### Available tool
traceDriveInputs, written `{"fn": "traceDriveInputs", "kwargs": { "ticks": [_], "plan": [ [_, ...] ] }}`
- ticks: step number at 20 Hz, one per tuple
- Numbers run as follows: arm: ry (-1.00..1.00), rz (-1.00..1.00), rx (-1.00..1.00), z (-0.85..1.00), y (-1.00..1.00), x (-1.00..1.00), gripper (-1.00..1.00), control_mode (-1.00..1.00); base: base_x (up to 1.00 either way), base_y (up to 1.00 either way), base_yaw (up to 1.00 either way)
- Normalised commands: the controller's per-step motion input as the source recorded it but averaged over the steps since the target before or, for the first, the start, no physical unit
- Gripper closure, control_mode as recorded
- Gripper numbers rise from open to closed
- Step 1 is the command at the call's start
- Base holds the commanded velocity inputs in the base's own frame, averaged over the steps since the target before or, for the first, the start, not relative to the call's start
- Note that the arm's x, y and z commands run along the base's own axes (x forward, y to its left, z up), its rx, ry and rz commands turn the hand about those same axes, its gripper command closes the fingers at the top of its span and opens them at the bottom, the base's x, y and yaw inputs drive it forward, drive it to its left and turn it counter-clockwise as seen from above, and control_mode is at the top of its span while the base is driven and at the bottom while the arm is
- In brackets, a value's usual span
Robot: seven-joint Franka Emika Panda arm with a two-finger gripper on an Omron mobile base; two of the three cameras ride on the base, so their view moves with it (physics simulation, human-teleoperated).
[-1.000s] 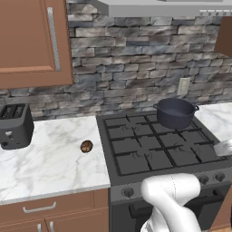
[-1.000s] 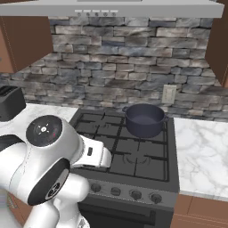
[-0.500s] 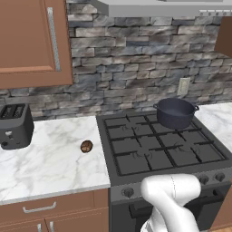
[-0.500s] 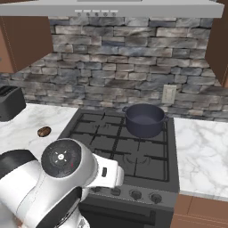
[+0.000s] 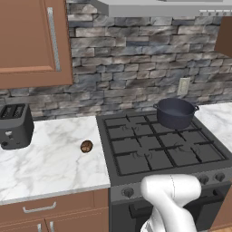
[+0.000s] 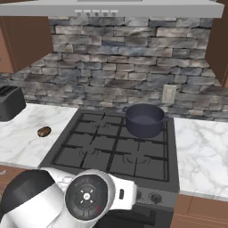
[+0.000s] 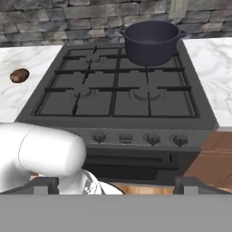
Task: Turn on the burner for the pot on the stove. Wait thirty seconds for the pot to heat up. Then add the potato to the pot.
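Note:
The dark blue-grey pot (image 5: 176, 113) (image 6: 144, 120) (image 7: 151, 41) stands lidless on the back right corner of the black stove (image 5: 136, 159) (image 6: 89, 153) (image 7: 81, 106). The burner beneath it is hidden by the pot. The brown potato (image 5: 86, 146) (image 6: 43, 131) (image 7: 19, 75) lies on the marble counter just left of the stove. My gripper (image 7: 118, 186) is open, its two dark fingertips (image 7: 47, 183) wide apart with nothing between them. It hangs low in front of the stove, back from the grey knob panel (image 7: 136, 138).
A black toaster (image 5: 14, 126) (image 6: 10, 102) sits far left on the counter. Marble counter (image 6: 200, 151) also runs right of the stove. Wooden cabinets hang above left, and a range hood (image 6: 111, 8) is over the stove. My white arm (image 5: 172, 195) (image 6: 89, 200) rises before the oven door.
My arm has dropped lower and swung right in front of the stove. The pot and the potato have stayed where they were.

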Motion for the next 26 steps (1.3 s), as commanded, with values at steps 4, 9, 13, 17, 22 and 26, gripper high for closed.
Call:
{"fn": "traceDriveInputs", "kwargs": {
  "ticks": [4, 9, 13, 17, 22, 26],
  "plan": [
    [-0.18, 0.0, 0.0, -0.49, -0.07, 0.0, -1.0, -1.0, 0.0, 0.0, 0.0],
    [-0.16, 0.0, 0.0, -0.5, -0.13, 0.0, -1.0, -1.0, 0.0, 0.0, 0.0],
    [-0.19, 0.0, 0.0, -0.59, -0.1, 0.0, -1.0, -1.0, 0.0, 0.0, 0.0],
    [-0.23, 0.0, 0.0, -0.64, -0.14, 0.0, -1.0, -1.0, 0.0, 0.0, 0.0],
    [-0.24, 0.01, 0.0, -0.65, -0.1, 0.0, -1.0, -1.0, 0.0, 0.0, 0.0],
    [-0.22, 0.01, 0.0, -0.6, -0.02, 0.0, -1.0, -1.0, 0.0, 0.0, 0.0]
  ]
}}
